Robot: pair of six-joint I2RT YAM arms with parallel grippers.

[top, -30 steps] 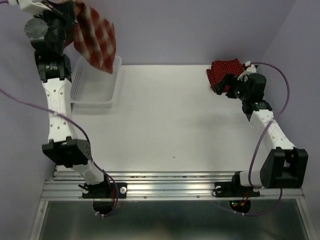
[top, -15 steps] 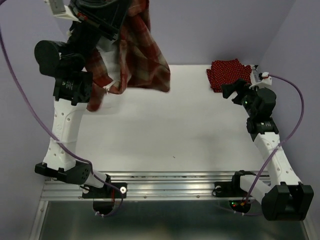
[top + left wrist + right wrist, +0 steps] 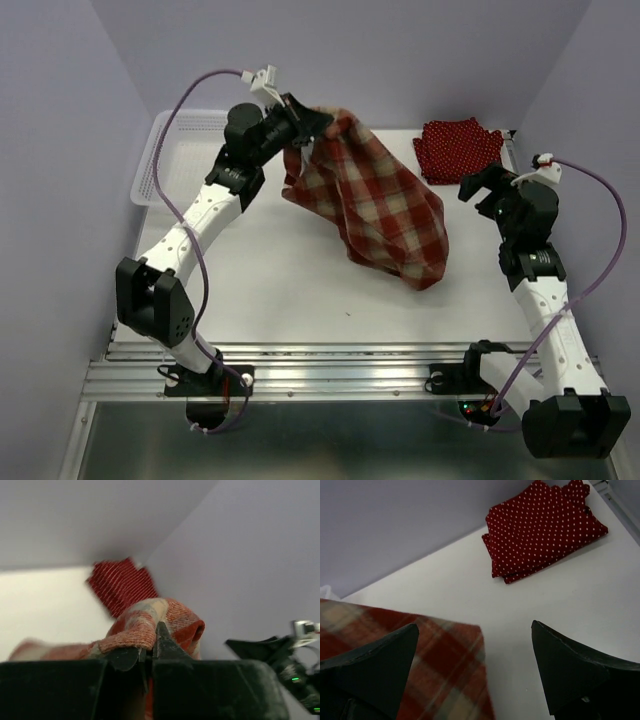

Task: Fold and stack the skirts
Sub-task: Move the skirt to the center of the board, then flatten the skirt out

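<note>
The red-and-cream plaid skirt hangs from my left gripper and drapes down onto the middle of the table. My left gripper is shut on a fold of the plaid skirt. Dark red polka-dot skirts lie folded in a pile at the far right corner, also seen in the right wrist view. My right gripper is open and empty, just in front of that pile; its view shows the plaid skirt's edge below its left finger.
A white lattice basket stands at the far left of the white table. Purple walls close in the back and both sides. Metal rails run along the near edge.
My left arm has swung the plaid skirt from above the basket rightward and down to the table's middle. My right arm has pulled back from the polka-dot pile.
</note>
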